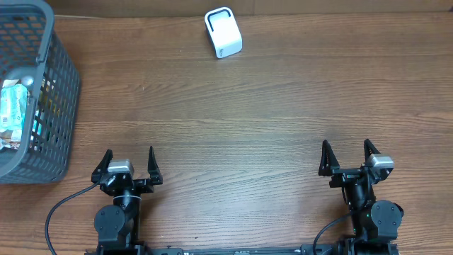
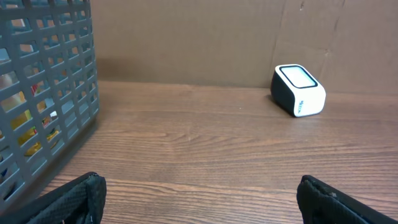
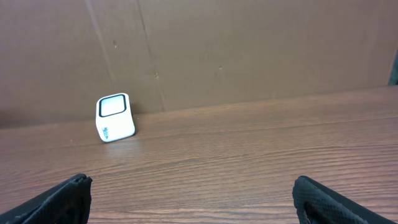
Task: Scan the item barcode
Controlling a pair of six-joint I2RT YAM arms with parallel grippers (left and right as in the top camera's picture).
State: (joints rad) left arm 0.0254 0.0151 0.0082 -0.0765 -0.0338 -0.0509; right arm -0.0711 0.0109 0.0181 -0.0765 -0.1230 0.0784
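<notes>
Wood-grain tabletop (image 1: 269, 120), brown cardboard wall behind. Far left: grey plastic lattice basket (image 1: 60, 78) with crinkly packets (image 1: 14, 106) inside, the items to scan, none out. Left gripper (image 1: 129, 151) at the near edge, black fingers spread wide, empty. White rounded-box barcode scanner (image 1: 223, 32) at the far edge, centre. Right gripper (image 1: 346, 144) likewise spread, empty.

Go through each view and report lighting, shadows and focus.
Overhead: even, soft light, sharp throughout, no harsh shadow by the scanner, the basket cropped at left. Left wrist: scanner crisp, left fingers dark and blurred at the bottom edge. Right wrist: likewise, right fingers soft and dark.
</notes>
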